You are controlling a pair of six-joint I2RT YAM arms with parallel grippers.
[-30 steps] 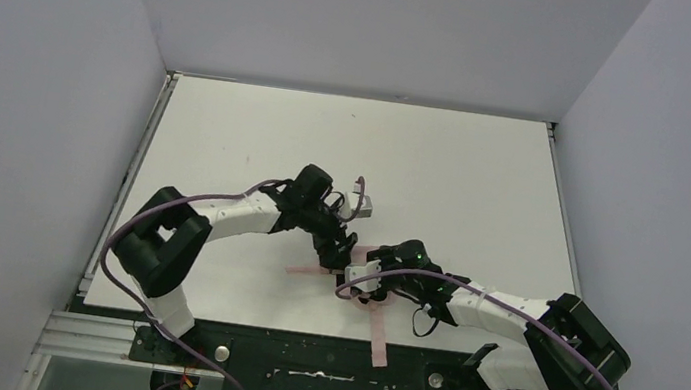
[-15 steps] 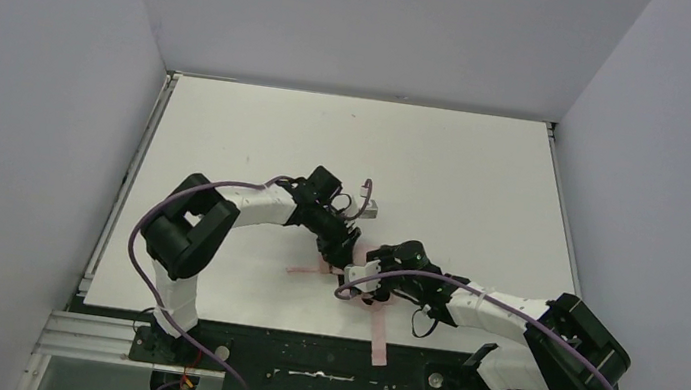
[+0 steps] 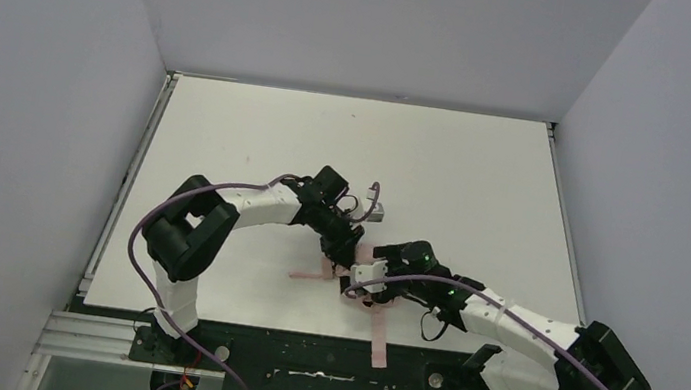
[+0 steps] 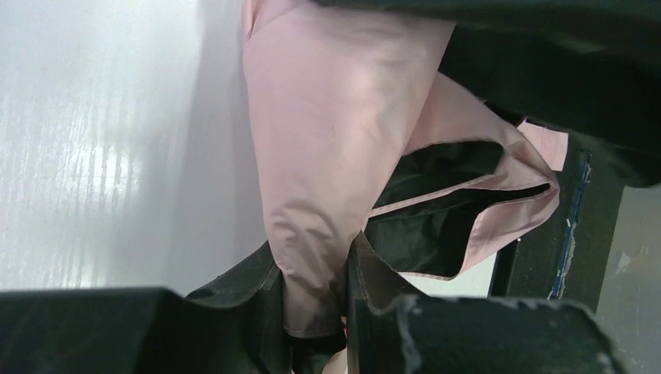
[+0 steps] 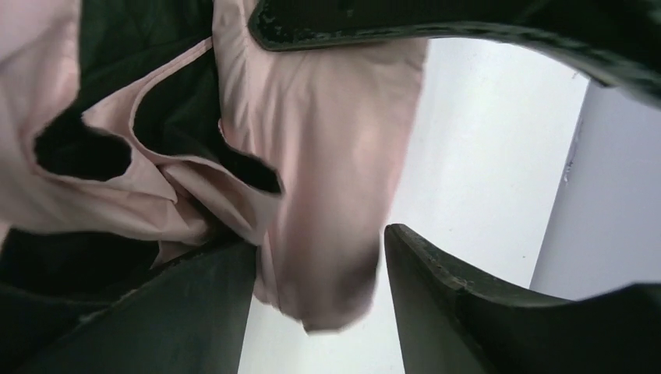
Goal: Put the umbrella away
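— Umbrella (image 3: pixel 366 252): where is it?
— On the table (image 3: pixel 260 123), in the near half, about midway across. It is a bunched pink bundle between the two grippers.
— Has the left gripper (image 4: pixel 314 253) got it?
— Yes. Its fingers (image 4: pixel 234 312) are clamped on a fold of the pink fabric, and the cloth is squeezed thin between them.
— And the right gripper (image 5: pixel 318 245)?
— Those fingers (image 5: pixel 452 312) stand apart. A rounded lobe of fabric sits in the gap, against one finger, and white table shows between it and the other.
— Are the grippers close together?
— Very close. They meet the bundle from opposite sides, and dark hollows show between the pink folds.
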